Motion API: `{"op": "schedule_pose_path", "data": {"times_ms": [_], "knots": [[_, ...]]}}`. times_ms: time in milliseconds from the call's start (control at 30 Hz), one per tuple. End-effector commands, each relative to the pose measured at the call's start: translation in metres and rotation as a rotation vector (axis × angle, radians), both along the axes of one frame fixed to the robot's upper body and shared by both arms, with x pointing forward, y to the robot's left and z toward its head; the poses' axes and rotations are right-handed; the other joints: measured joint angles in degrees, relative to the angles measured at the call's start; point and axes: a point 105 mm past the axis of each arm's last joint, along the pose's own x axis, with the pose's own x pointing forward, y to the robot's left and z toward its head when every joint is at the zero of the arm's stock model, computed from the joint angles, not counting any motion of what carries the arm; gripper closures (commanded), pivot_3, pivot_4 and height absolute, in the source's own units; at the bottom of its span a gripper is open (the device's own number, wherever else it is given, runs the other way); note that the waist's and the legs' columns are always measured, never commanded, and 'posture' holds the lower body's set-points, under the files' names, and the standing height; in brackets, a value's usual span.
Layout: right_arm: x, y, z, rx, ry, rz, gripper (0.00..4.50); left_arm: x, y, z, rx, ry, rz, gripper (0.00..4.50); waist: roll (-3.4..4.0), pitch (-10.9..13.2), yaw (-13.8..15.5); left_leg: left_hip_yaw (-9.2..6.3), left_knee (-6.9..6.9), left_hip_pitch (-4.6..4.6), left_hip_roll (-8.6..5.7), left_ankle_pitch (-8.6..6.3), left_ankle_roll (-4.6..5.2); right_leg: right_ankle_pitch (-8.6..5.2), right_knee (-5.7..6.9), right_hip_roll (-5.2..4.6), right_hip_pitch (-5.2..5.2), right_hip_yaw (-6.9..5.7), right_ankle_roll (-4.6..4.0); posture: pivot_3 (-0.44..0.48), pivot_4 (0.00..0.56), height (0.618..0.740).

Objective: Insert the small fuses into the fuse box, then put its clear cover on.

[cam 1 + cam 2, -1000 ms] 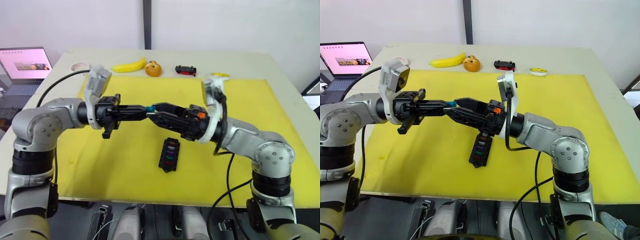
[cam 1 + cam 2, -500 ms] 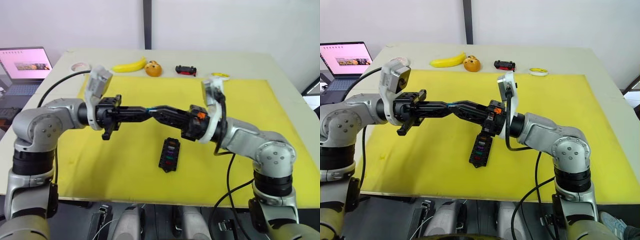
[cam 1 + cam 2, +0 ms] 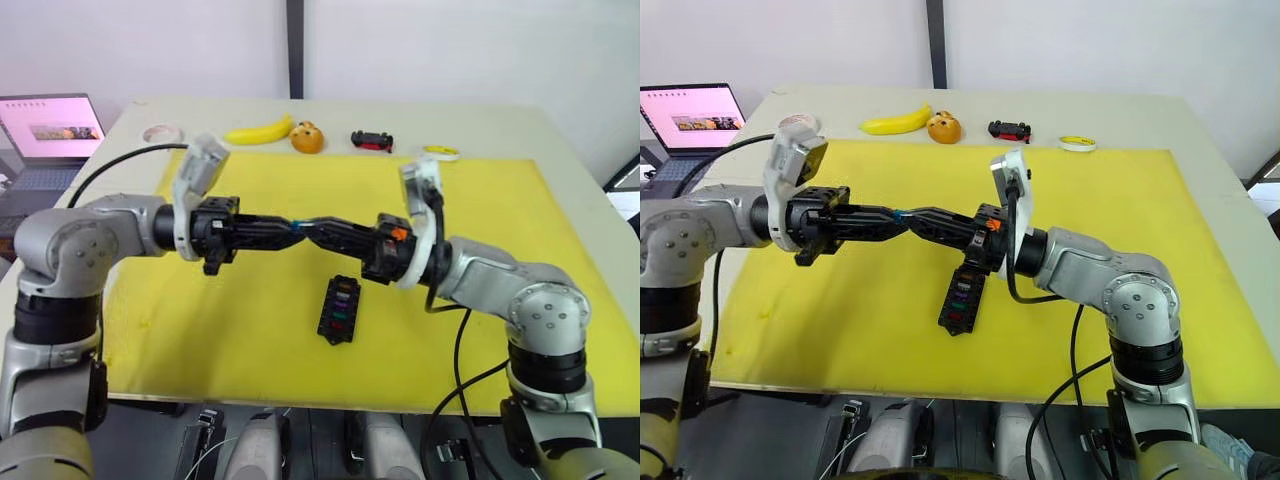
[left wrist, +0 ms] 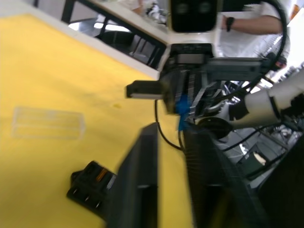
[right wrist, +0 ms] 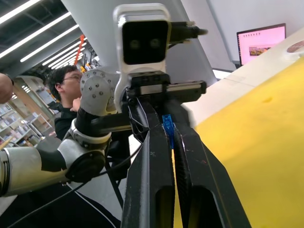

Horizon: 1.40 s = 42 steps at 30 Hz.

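At the far left edge of the left eye view a laptop point(image 3: 50, 130) sits open beside the table point(image 3: 560, 130), and a tape roll point(image 3: 157, 132) lies near the table's upper left corner. The left gripper point(image 3: 296, 228) reaches in from the left at mid-frame, above the yellow mat point(image 3: 240, 330), and meets the right gripper point(image 3: 306, 228) tip to tip near the centre. A small blue fuse point(image 5: 167, 127) sits where the two meet; in the right wrist view the right fingers point(image 5: 152, 156) are pressed together on it, while the left wrist view shows the left fingers point(image 4: 142, 190) a little apart, with the fuse between their tips, so only the right gripper has hold of it as the left lets go. Along the upper middle of the frame lie a banana point(image 3: 258, 131), an orange toy point(image 3: 308, 137) and a toy car point(image 3: 371, 140). Below the joined grippers, at lower centre on the mat, lies the fuse box point(image 3: 339, 309) with several coloured fuses in its slots. The clear cover point(image 4: 47, 123) lies flat on the mat in the left wrist view, apart from the box. A yellow roll point(image 3: 441, 152) lies at the upper right by the mat's far edge.
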Motion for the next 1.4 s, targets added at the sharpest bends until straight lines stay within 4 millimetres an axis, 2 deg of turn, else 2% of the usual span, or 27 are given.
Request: {"op": "schedule_pose_path", "data": {"times_ms": [33,133,167,333,600,767,1400], "knots": [[-0.001,-0.009,0.005,-0.030,-0.144,-0.028,4.50,-0.002,0.010,-0.009,0.118,-0.069,0.004,1.68,0.01,0.0,-0.1,0.02,-0.02,0.00,0.00,-0.01,0.01,0.00,0.00,0.01,-0.02,0.00,0.00,0.000,0.150,0.737],[0.005,-0.019,-0.017,-0.153,-0.226,-0.043,4.50,0.001,0.020,-0.030,0.257,-0.131,0.001,0.17,0.02,0.0,0.0,0.05,-0.08,0.01,-0.01,-0.01,0.01,-0.02,-0.02,0.03,-0.05,0.00,-0.02,0.000,0.150,0.737],[0.007,-0.022,-0.026,-0.181,-0.237,-0.045,4.50,0.002,0.021,-0.035,0.284,-0.152,-0.004,0.08,0.02,0.0,0.1,0.06,-0.08,0.01,0.00,-0.01,0.01,-0.08,-0.02,0.04,-0.05,0.00,-0.13,0.000,0.150,0.737],[0.020,-0.037,-0.059,-0.223,-0.248,-0.068,4.50,0.005,0.017,-0.043,0.297,-0.272,-0.037,0.08,0.01,0.0,0.5,0.09,-0.02,-0.03,0.00,-0.01,0.01,-0.12,-0.06,0.04,-0.05,0.02,-0.20,0.000,0.150,0.737],[0.033,-0.047,-0.093,-0.287,-0.262,-0.075,4.50,0.002,0.011,-0.043,0.263,-0.355,-0.066,0.08,0.01,0.0,0.4,0.08,0.01,-0.08,0.03,-0.01,0.01,-0.01,-0.05,0.09,-0.09,0.02,-0.02,0.000,0.150,0.737],[0.039,-0.051,-0.102,-0.290,-0.258,-0.084,4.50,0.000,0.007,-0.042,0.247,-0.381,-0.077,0.08,0.00,0.0,0.4,0.08,0.02,-0.08,0.04,-0.01,0.01,-0.01,-0.04,0.09,-0.09,0.02,-0.01,0.000,0.150,0.737],[0.047,-0.058,-0.109,-0.270,-0.260,-0.111,4.50,-0.003,0.007,-0.048,0.263,-0.388,-0.091,0.08,0.01,0.0,0.4,0.08,0.03,-0.05,0.03,0.00,0.01,0.00,0.00,0.09,-0.08,0.03,0.00,0.000,0.150,0.737]]}}
